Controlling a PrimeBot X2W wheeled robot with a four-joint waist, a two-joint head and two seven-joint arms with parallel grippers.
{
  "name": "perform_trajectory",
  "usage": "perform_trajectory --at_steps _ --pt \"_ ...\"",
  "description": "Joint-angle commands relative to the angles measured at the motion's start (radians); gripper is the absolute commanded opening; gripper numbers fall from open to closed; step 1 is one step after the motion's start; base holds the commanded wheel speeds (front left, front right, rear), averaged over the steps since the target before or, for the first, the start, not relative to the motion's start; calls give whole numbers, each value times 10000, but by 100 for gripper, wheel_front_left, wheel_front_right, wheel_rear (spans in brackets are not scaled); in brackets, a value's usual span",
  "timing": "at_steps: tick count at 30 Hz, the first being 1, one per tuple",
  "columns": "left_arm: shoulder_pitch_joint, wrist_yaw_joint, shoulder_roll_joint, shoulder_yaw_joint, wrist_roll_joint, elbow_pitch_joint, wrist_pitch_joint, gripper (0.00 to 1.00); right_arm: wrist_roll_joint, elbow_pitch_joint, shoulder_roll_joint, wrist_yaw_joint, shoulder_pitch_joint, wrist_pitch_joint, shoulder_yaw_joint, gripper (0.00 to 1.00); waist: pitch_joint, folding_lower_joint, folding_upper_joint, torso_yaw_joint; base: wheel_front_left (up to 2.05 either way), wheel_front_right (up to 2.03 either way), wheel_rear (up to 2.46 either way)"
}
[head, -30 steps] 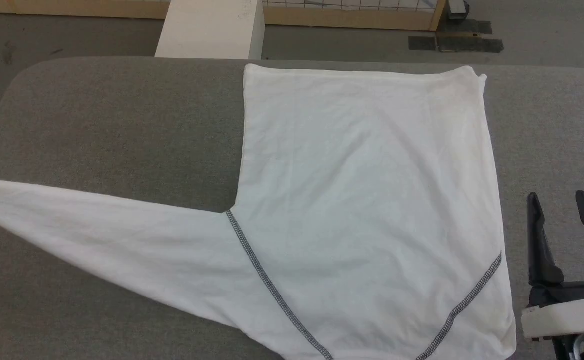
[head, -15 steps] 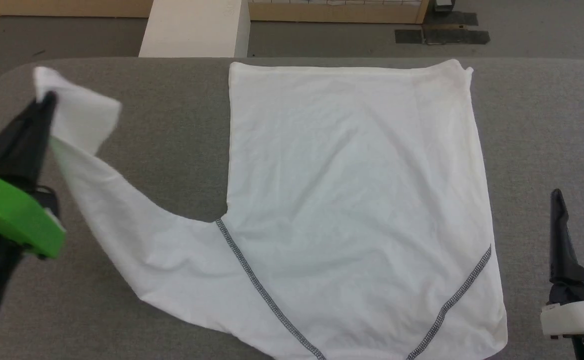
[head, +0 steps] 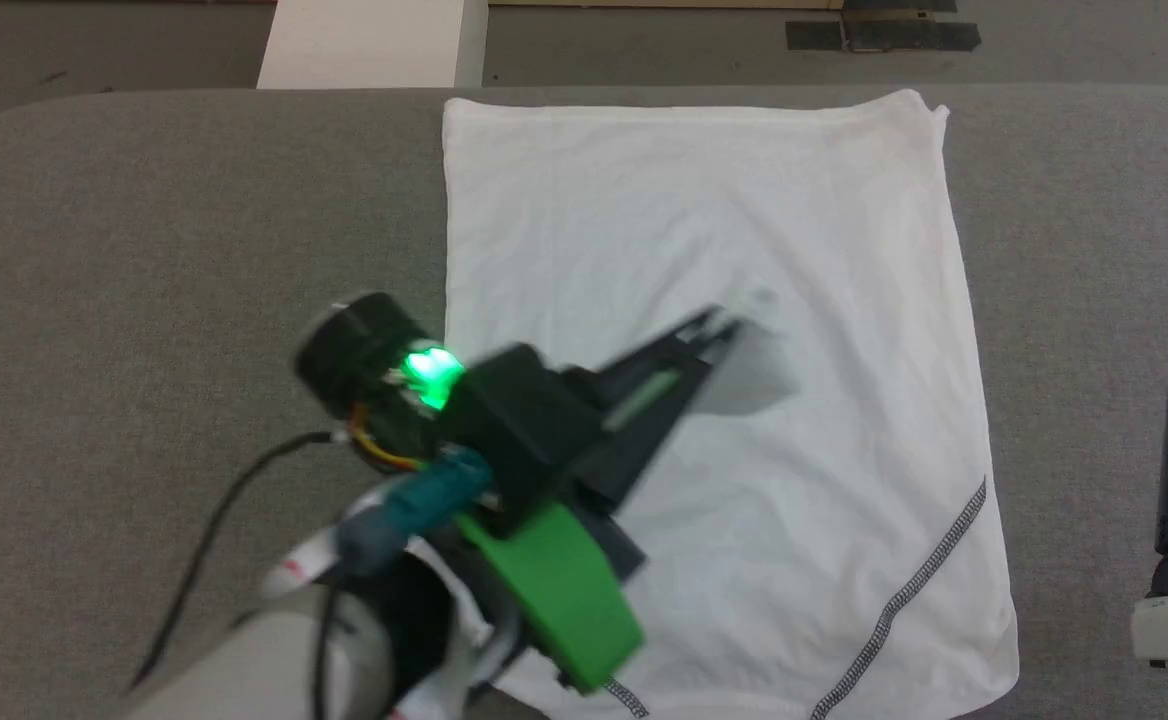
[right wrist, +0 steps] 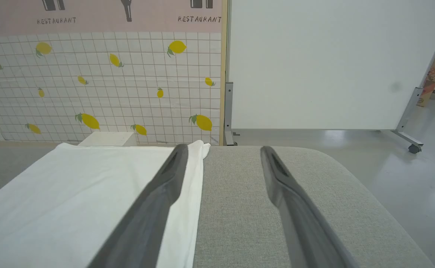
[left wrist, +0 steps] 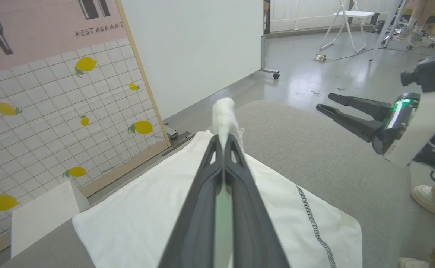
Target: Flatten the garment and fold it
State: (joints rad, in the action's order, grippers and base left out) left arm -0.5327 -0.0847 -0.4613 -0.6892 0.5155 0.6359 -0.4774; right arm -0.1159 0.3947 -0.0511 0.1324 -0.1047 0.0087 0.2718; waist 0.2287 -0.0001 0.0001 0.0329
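Note:
The garment, a white shirt, lies flat on the grey table, with one dark zigzag seam showing at its lower right. My left gripper hovers over the shirt's middle, blurred, and its arm covers the lower left of the shirt. In the left wrist view this gripper is shut on the sleeve end, which sticks out past the fingertips. My right gripper stands open and empty over bare table just right of the shirt's edge.
A white box stands on the floor behind the table's far edge. A lemon-patterned panel and a whiteboard stand beyond. A person's shoe is beside the table, and a folding chair is farther off.
My left gripper has swung from the far left in over the shirt's body, carrying the sleeve with it. The head camera has shifted a little. The right gripper stays open.

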Motion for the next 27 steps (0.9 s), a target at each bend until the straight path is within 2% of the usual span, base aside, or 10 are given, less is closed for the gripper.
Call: perform_trajectory --at_steps 1,7,11,16,22,23,24,25,27 --pt "-241 175 393 -459 -214 -260 21 0 -44 86 9 -17 149 -39 92 100 165 1 -1 23 0 0 0" --pt "-279 855 1932 -2591 -598 -2144 289 0 15 283 9 -17 276 10 322 100 492 1 -1 -83 0 0 0" --pt "-146 1262 2596 -3514 -612 -3864 520 0 -19 295 9 -17 344 14 314 100 676 1 -1 -249 0 0 0" --pt "-172 1612 3087 -4182 -701 -6218 896 0 -108 110 9 -17 406 -60 53 100 823 1 -1 -505 0 0 0" --pt "-173 1744 3491 -4496 -751 -8924 1529 0 -113 -106 9 -17 434 -161 -178 100 827 1 -1 -753 0 0 0" --pt "-169 1727 3571 -4459 -709 -9289 1685 33 -107 -134 9 -17 432 -169 -202 100 807 1 -1 -779 0 0 0" --pt "-188 1714 3633 -4433 -698 -9523 1831 89 -102 -154 9 -17 426 -174 -212 100 785 1 -1 -787 0 0 0" --pt "-217 1700 3712 -4381 -663 -9745 2036 100 -98 -180 9 -17 410 -178 -204 100 742 1 -1 -773 0 0 0" --pt "-275 1698 3845 -4236 -485 -9960 2351 100 -97 -221 9 -17 357 -163 -156 100 639 1 -1 -699 0 0 0"
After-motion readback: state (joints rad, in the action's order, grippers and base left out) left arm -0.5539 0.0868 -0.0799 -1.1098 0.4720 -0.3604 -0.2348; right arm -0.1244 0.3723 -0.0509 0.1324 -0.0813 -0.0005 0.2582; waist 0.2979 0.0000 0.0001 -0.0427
